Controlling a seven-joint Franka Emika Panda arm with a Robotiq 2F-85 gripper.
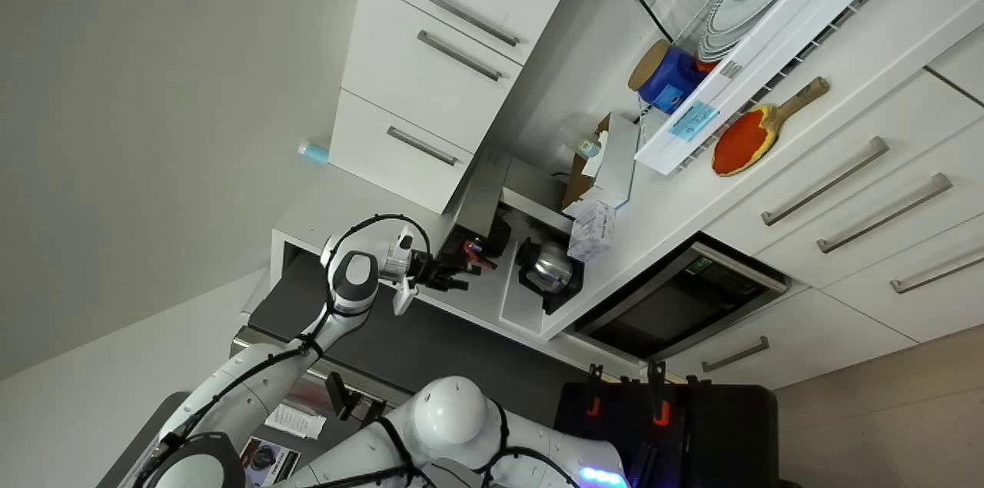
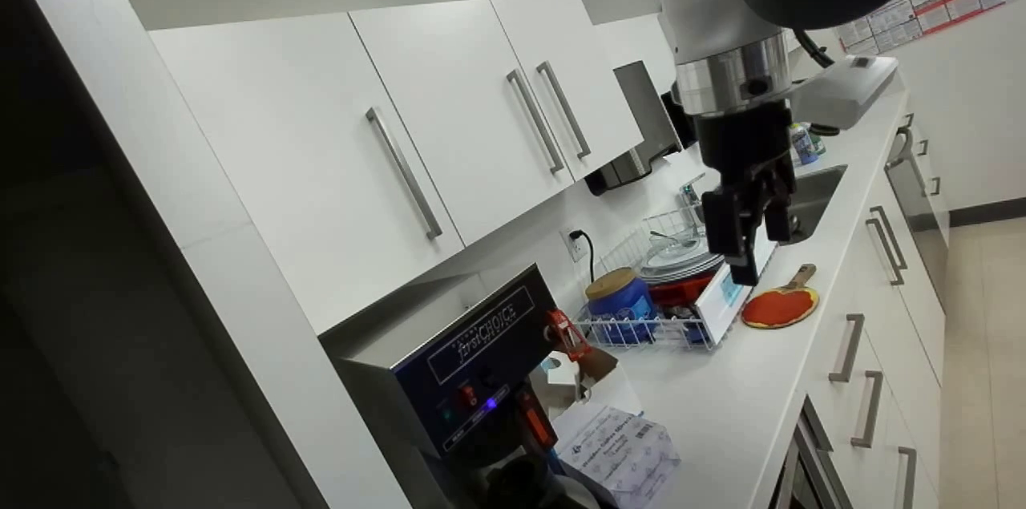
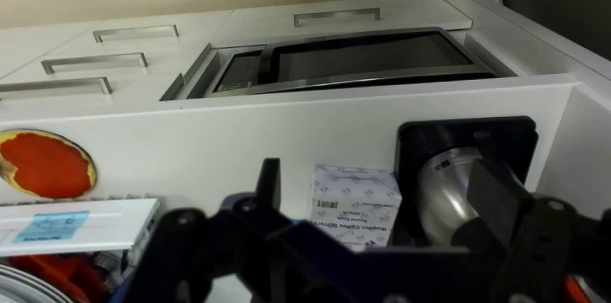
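My gripper (image 3: 382, 181) hangs above the counter with its jaws spread wide and nothing between them. Under it in the wrist view are a white patterned box of wooden coffee stirrers (image 3: 355, 205) and a steel carafe (image 3: 446, 198) on a black base. The box lies between the two fingers in that view, while the right finger covers part of the carafe. An exterior view shows the gripper (image 1: 470, 277) close to the coffee machine, apart from the carafe (image 1: 552, 269) and box (image 1: 592, 230). The machine's dark front panel (image 2: 481, 357) faces out in an exterior view.
A white dish rack (image 2: 633, 330) holds plates and a blue jar (image 2: 621, 304). Before it lies a red and yellow paddle (image 2: 779, 307) with a wooden handle. An open carton (image 1: 615, 157) stands behind the stirrer box. Wall cabinets (image 2: 417, 116) overhang the counter; a microwave (image 3: 363, 59) sits below it.
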